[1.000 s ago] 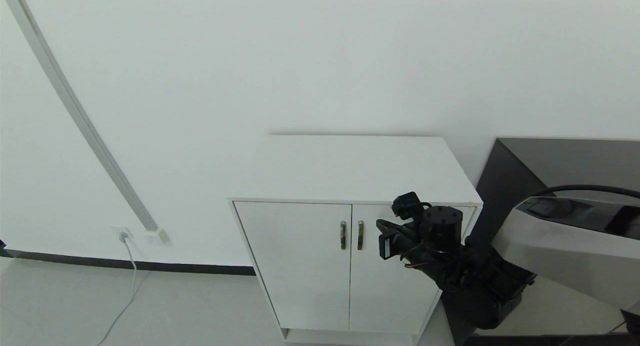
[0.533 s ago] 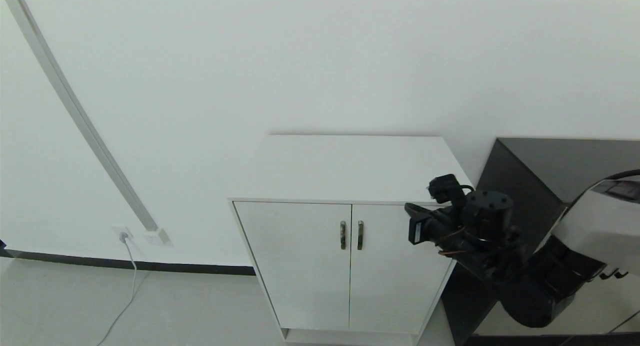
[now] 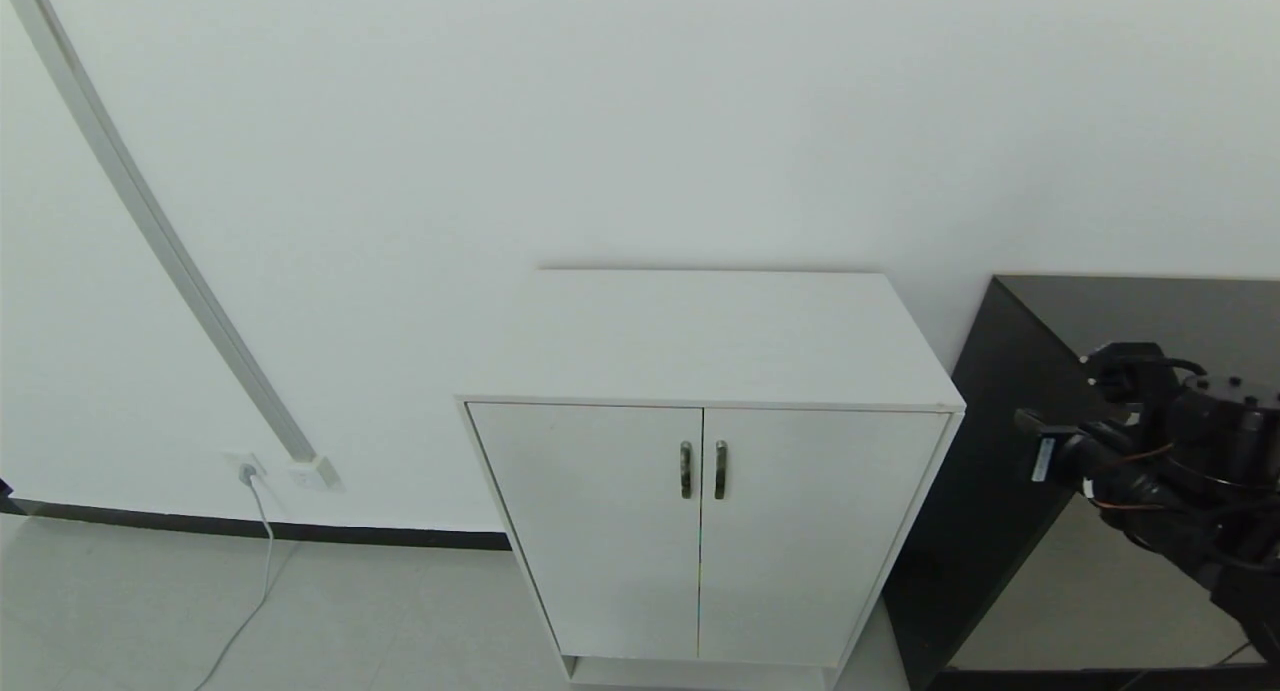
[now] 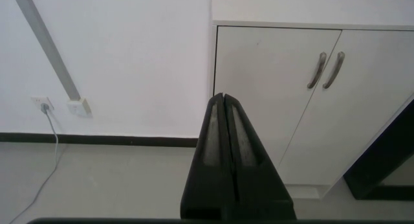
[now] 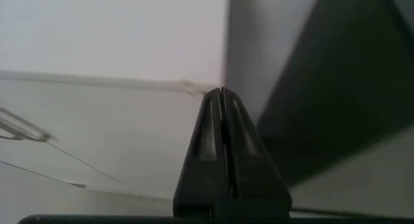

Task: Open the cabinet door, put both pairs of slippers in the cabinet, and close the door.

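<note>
The white cabinet [image 3: 600,531] stands against the wall with both doors closed, its two metal handles [image 3: 702,470] side by side at the middle seam. My right arm's wrist [image 3: 1150,451] hangs to the right of the cabinet, in front of the black furniture and apart from the door. In the right wrist view, my right gripper [image 5: 222,94] is shut on nothing. My left gripper [image 4: 223,98] is also shut and empty, low in front of the cabinet's left door [image 4: 272,88], well short of the handles [image 4: 326,68].
A black unit with a glossy front [image 3: 1000,421] stands right next to the cabinet's right side. A wall socket with a grey cable [image 3: 245,468] and a slanted conduit [image 3: 150,221] lie to the left. Open floor [image 3: 300,611] stretches in front on the left.
My right arm has swung from in front of the cabinet's right door out to the right, past the cabinet's edge. The doors have stayed closed.
</note>
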You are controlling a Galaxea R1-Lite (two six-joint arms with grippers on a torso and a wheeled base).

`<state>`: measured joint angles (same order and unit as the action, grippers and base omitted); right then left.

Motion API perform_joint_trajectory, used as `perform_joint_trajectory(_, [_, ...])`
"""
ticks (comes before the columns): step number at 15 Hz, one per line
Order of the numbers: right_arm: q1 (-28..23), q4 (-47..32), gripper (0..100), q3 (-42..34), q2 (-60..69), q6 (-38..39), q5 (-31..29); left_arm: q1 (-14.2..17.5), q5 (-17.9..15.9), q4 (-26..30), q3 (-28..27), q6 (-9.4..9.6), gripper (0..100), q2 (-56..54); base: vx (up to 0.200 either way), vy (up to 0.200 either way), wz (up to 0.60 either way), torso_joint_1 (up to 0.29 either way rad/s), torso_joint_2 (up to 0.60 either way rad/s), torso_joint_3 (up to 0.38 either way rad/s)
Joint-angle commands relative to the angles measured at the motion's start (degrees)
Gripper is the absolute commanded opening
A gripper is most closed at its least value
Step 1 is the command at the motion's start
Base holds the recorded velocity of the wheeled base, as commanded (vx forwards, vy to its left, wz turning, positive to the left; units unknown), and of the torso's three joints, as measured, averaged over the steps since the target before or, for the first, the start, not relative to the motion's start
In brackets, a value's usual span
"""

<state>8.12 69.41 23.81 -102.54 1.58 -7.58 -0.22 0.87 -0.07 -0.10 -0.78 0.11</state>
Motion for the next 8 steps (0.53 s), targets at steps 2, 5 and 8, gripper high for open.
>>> perform_joint_trajectory(2, [-5.57, 0.02, 0, -9.57, 9.37, -1.76, -0.15, 0.04, 0.01, -0.01, 0.01, -0.01, 0, -0.02, 0.000, 0.000, 0.00, 0.000, 0.00, 0.000])
perform_joint_trajectory(5, [-6.71, -0.07, 0, -18.71, 17.63, -2.99, -0.06, 0.04, 0.01, -0.01, 0.01, -0.01, 0, -0.02, 0.000, 0.000, 0.00, 0.000, 0.00, 0.000])
perform_joint_trajectory(8, [-6.27, -1.21, 0, -23.81, 24.75, -2.82, 0.64, 0.04, 0.01, -0.01, 0.01, -0.01, 0, -0.02, 0.000, 0.000, 0.00, 0.000, 0.00, 0.000])
